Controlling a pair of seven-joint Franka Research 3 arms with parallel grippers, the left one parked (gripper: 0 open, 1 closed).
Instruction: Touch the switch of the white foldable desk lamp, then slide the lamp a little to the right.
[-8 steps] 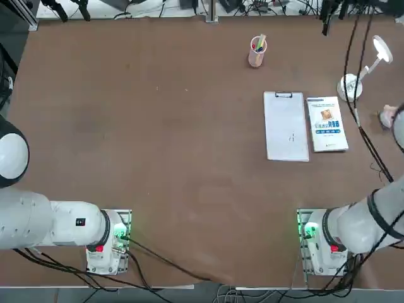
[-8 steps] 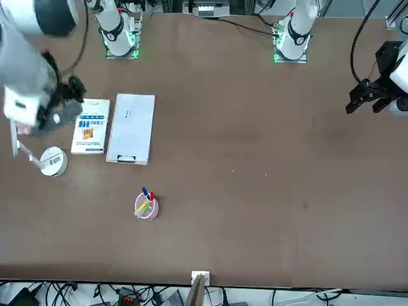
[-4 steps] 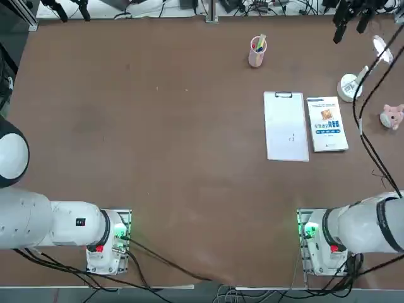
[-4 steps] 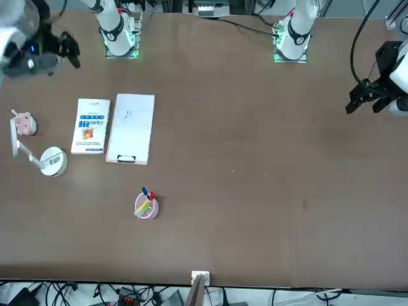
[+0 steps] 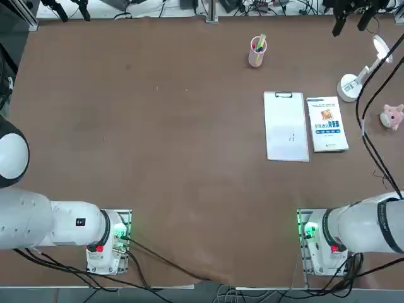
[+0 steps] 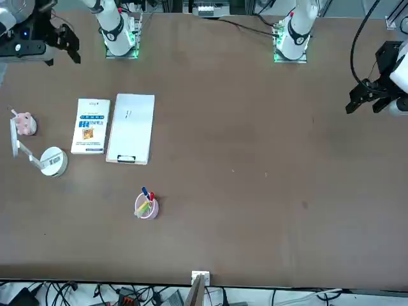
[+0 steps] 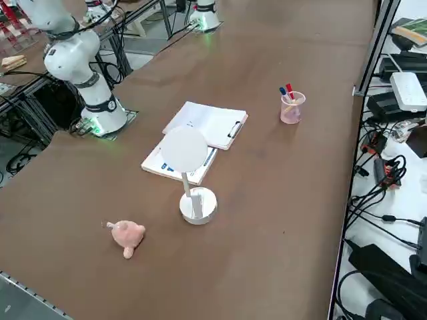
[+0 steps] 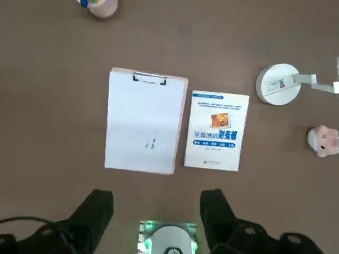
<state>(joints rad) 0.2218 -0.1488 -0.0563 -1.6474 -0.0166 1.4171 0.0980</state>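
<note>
The white foldable desk lamp stands near the table's right edge, its round base [image 5: 349,87] on the table and its flat head [image 5: 382,49] tilted out on a slim arm. The front view shows the lamp base [image 6: 53,160], and the right side view shows it [image 7: 198,205] upright. My right gripper [image 5: 351,17] hangs high over the table's far right, well above the lamp and touching nothing. In the wrist view the gripper [image 8: 158,211] is open and empty, looking down on the clipboard and book.
A white clipboard [image 5: 286,126] and a book [image 5: 326,124] lie side by side just left of the lamp. A pink pen cup [image 5: 257,52] stands further back. A small pink plush toy [image 5: 392,117] sits nearer my side of the lamp, by the right edge.
A second ago my right gripper was high over the pink toy beside the lamp. It has since lifted a little higher and away, uncovering the toy. The lamp has not moved.
</note>
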